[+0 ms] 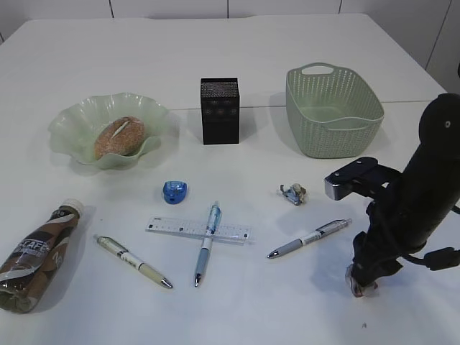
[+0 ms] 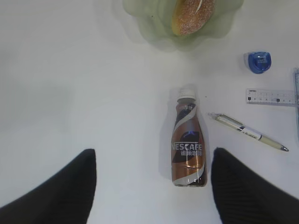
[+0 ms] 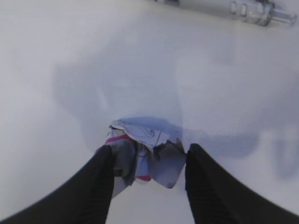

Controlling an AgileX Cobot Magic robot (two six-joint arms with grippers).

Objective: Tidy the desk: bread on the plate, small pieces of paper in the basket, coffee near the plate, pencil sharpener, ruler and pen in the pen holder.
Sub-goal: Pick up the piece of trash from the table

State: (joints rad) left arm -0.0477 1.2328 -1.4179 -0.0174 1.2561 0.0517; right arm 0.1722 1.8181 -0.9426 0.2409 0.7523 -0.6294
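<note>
My right gripper (image 3: 148,163) is low at the table's front right, its fingers pressed on both sides of a crumpled small piece of paper (image 3: 142,135). Another paper scrap (image 1: 293,193) lies mid-table. The bread (image 1: 119,136) lies on the green plate (image 1: 72,122). The coffee bottle (image 2: 188,140) lies on its side ahead of my open, empty left gripper (image 2: 152,186), toward its right finger. Blue pencil sharpener (image 1: 175,192), clear ruler (image 1: 172,228) and three pens (image 1: 206,244) (image 1: 133,261) (image 1: 309,238) lie in front of the black pen holder (image 1: 220,111).
The green basket (image 1: 338,136) stands at the back right, beyond my right arm (image 1: 417,194). The blue pen lies across the ruler. A seam in the tabletop runs behind the basket.
</note>
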